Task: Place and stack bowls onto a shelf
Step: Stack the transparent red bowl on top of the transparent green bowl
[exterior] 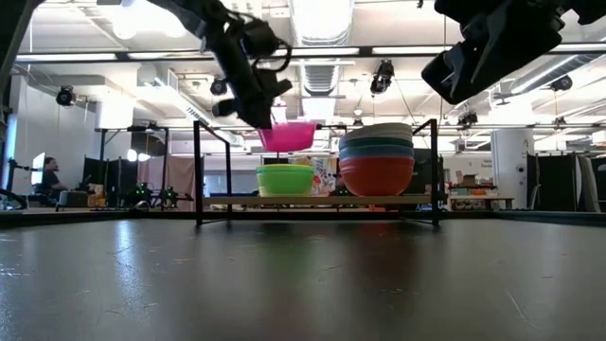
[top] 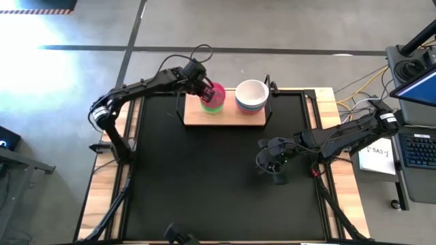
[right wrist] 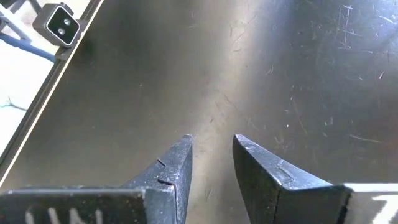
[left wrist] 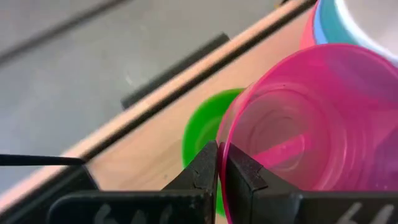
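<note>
Left fingers (left wrist: 221, 180) pinch magenta bowl (left wrist: 305, 130) rim, mouth tilted, above green bowl (exterior: 285, 180); right fingers (right wrist: 211, 168) spread, empty.

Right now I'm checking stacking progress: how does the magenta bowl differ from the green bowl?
The magenta bowl hangs in the air, pinched at its rim by the shut left gripper; the green bowl rests on the shelf, untouched. The magenta bowl is tilted; the green bowl sits level. The magenta one is above the green one, not yet nested. Both are similar small round bowls at the shelf's left end.
</note>
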{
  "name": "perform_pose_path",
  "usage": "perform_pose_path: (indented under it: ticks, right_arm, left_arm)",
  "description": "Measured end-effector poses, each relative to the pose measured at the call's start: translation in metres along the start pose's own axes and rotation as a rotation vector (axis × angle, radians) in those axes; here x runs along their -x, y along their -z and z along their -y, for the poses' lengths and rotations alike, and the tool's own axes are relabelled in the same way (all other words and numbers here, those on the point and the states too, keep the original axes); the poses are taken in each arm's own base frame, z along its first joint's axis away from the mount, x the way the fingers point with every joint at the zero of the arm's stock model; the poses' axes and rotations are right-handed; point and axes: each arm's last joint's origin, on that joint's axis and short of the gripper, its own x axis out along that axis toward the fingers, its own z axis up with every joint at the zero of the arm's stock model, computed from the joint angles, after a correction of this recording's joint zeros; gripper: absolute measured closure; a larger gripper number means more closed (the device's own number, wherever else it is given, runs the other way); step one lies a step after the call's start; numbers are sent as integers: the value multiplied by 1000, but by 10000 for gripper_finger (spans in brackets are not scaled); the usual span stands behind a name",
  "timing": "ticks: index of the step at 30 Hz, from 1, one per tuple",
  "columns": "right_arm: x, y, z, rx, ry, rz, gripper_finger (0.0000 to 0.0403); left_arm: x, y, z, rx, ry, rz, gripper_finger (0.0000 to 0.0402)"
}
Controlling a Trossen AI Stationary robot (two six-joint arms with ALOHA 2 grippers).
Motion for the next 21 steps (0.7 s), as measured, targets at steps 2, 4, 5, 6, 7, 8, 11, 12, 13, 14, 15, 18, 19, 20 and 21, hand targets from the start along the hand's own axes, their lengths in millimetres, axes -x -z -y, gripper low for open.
perform_pose_path:
  ticks: [2, 4, 5, 6, 7, 8, 11, 12, 13, 14, 15, 18, 19, 20, 21]
  right_arm:
    - [0, 0, 0, 1, 0, -3, 298]
    - [-1, 0, 0, 1, 0, -4, 298]
    - [-1, 0, 0, -1, 0, -6, 298]
    - [-1, 0, 0, -1, 0, -5, 298]
    - [-1, 0, 0, -1, 0, -5, 298]
    - [-1, 1, 0, -2, 0, -8, 298]
    - [-1, 1, 0, -11, 0, -9, 298]
    - [-1, 1, 0, -11, 0, -9, 298]
    - [-1, 1, 0, -11, 0, -10, 298]
    - [-1, 1, 0, -11, 0, -10, 298]
    - [-1, 1, 0, -11, 0, -10, 298]
    - [-1, 1, 0, -10, 0, -10, 298]
    - [-1, 1, 0, -10, 0, -10, 298]
    - [-1, 1, 0, -9, 0, -10, 298]
    - [-1, 1, 0, -9, 0, -10, 298]
  left_arm:
    - [-7, 0, -6, 22, 21, -25, 401]
    - [-13, 0, -11, 38, 14, -39, 401]
    - [-16, 0, -13, 45, 8, -45, 401]
    - [-20, 0, -15, 51, 4, -53, 401]
    - [-24, 1, -17, 55, -2, -63, 401]
    - [-28, 1, -18, 57, -4, -71, 401]
    - [-32, 2, -19, 55, 1, -85, 401]
    - [-33, 2, -19, 52, 2, -87, 401]
    - [-34, 3, -19, 49, 2, -91, 401]
    - [-36, 3, -19, 48, 1, -95, 401]
    - [-38, 4, -19, 47, 0, -99, 401]
    - [-41, 4, -19, 37, -3, -105, 401]
    - [-43, 5, -19, 36, -4, -109, 401]
    - [-45, 5, -19, 30, -6, -114, 401]
    - [-47, 6, -20, 25, -14, -118, 401]
